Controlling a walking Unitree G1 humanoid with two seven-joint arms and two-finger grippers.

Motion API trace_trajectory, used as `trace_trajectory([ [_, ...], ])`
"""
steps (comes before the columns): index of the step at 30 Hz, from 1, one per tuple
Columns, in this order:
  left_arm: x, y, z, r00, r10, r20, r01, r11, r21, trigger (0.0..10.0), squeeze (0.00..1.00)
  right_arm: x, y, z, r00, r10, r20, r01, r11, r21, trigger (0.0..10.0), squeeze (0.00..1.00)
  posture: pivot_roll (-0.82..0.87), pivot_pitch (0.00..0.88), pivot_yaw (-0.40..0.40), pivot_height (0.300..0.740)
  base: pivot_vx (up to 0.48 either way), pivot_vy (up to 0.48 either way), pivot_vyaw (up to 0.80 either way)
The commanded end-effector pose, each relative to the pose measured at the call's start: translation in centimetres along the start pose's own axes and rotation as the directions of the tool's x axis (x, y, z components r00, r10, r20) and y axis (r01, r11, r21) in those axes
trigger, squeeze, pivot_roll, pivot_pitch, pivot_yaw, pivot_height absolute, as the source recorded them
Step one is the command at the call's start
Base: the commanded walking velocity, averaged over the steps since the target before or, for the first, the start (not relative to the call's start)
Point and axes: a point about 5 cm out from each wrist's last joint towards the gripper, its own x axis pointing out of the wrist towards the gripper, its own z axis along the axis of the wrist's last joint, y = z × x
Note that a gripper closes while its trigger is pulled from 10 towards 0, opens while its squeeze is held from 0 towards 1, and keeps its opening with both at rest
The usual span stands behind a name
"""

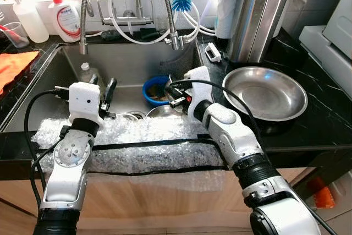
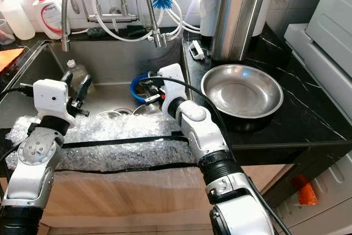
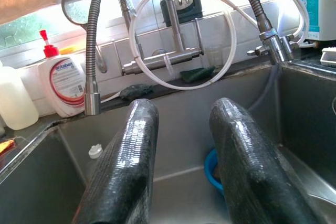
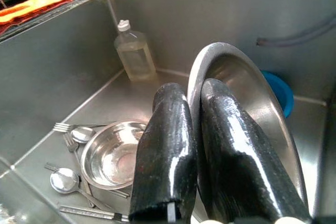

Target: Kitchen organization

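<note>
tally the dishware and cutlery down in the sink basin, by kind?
Steel bowls: 2, one held on edge by the right gripper, one small bowl on the sink floor
Blue bowl: 1
Spoons: 2
Forks: at least 1, others unclear
Total: at least 6

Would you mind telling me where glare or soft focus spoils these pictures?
Left wrist view: the window behind the faucet is blown out, and the left gripper fingers look soft. Right wrist view: sharp highlights on the right gripper and the steel plate it clamps. Left eye view: glare whitens the bubble wrap.
</note>
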Motion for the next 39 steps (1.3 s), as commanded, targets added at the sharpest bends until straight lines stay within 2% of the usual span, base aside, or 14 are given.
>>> trace_trajectory([
  [1, -0.1, -0.1, 0.3, 1.000, -0.015, 0.001, 0.015, 1.000, 0.010, 10.0, 0.00, 0.3, 0.0, 0.4, 1.000, -0.007, 0.003, 0.007, 1.000, -0.007, 10.0, 0.00, -0.07, 0.039, 0.052, 0.740, 0.000, 0.000, 0.00],
  [8, -0.1, -0.1, 0.3, 1.000, -0.017, -0.001, 0.017, 1.000, 0.011, 10.0, 0.00, 0.4, -0.3, -0.2, 0.999, -0.032, -0.040, 0.033, 0.999, 0.004, 10.0, 0.00, -0.07, 0.043, 0.054, 0.740, 0.000, 0.000, 0.00],
  [9, -0.1, -0.1, 0.3, 1.000, -0.017, -0.002, 0.017, 1.000, 0.011, 10.0, 0.00, 0.4, -0.3, -0.4, 0.998, -0.036, -0.048, 0.036, 0.999, 0.003, 10.0, 0.30, -0.07, 0.046, 0.054, 0.740, 0.000, 0.000, 0.00],
  [10, -0.1, -0.1, 0.3, 1.000, -0.017, -0.002, 0.017, 1.000, 0.011, 10.0, 0.00, 0.5, -0.4, -0.5, 0.998, -0.036, -0.049, 0.036, 0.999, 0.004, 10.0, 0.30, -0.07, 0.046, 0.054, 0.740, 0.000, 0.000, 0.00],
  [11, -0.1, -0.1, 0.3, 1.000, -0.017, -0.002, 0.017, 1.000, 0.011, 10.0, 0.00, 0.5, -0.4, -0.5, 0.998, -0.037, -0.049, 0.037, 0.999, 0.005, 10.0, 0.62, -0.07, 0.047, 0.055, 0.740, 0.000, 0.000, 0.00],
  [12, -0.1, -0.1, 0.3, 1.000, -0.018, -0.003, 0.018, 1.000, 0.011, 10.0, 0.00, 0.4, -0.4, -0.6, 0.998, -0.038, -0.051, 0.038, 0.999, 0.007, 10.0, 1.00, -0.07, 0.047, 0.055, 0.740, 0.000, 0.000, 0.00],
  [18, 0.0, -0.2, 0.3, 1.000, -0.020, -0.004, 0.020, 1.000, 0.009, 10.0, 0.00, 0.5, -0.5, -0.9, 0.997, -0.047, -0.064, 0.047, 0.999, -0.001, 10.0, 0.99, -0.07, 0.049, 0.054, 0.740, 0.000, 0.000, 0.00],
  [19, 0.0, -0.2, 0.3, 1.000, -0.020, -0.004, 0.020, 1.000, 0.009, 10.0, 0.00, 0.4, -0.5, -0.9, 0.997, -0.048, -0.067, 0.048, 0.999, -0.005, 10.0, 0.81, -0.08, 0.051, 0.056, 0.740, 0.000, 0.000, 0.00],
  [20, 0.0, -0.3, 0.3, 1.000, -0.021, -0.004, 0.021, 1.000, 0.008, 10.0, 0.00, 0.4, -0.5, -1.0, 0.996, -0.049, -0.069, 0.048, 0.999, -0.007, 10.0, 0.12, -0.08, 0.051, 0.055, 0.740, 0.000, 0.000, 0.00],
  [21, 0.0, -0.3, 0.3, 1.000, -0.022, -0.005, 0.022, 1.000, 0.008, 10.0, 0.00, 0.4, -0.5, -1.1, 0.996, -0.050, -0.072, 0.049, 0.999, -0.010, 10.0, 0.00, -0.08, 0.051, 0.056, 0.740, 0.000, 0.000, 0.00],
  [29, 0.0, -0.3, 0.2, 1.000, -0.025, -0.007, 0.025, 1.000, 0.007, 10.0, 0.00, 0.5, -0.5, -0.9, 0.996, -0.054, -0.072, 0.053, 0.998, -0.020, 10.0, 0.00, -0.08, 0.050, 0.057, 0.740, 0.000, 0.000, 0.00],
  [30, 0.0, -0.3, 0.3, 1.000, -0.026, -0.006, 0.026, 1.000, 0.008, 10.0, 0.00, 0.5, -0.6, -0.9, 0.995, -0.062, -0.079, 0.058, 0.997, -0.043, 10.0, 1.00, -0.08, 0.049, 0.057, 0.740, 0.000, 0.000, 0.00],
  [39, 0.1, -0.3, 0.3, 1.000, -0.028, -0.005, 0.028, 1.000, 0.009, 10.0, 0.00, 0.5, -0.6, -0.9, 0.994, -0.069, -0.082, 0.064, 0.996, -0.066, 10.0, 1.00, -0.08, 0.049, 0.060, 0.740, 0.000, 0.000, 0.00],
])
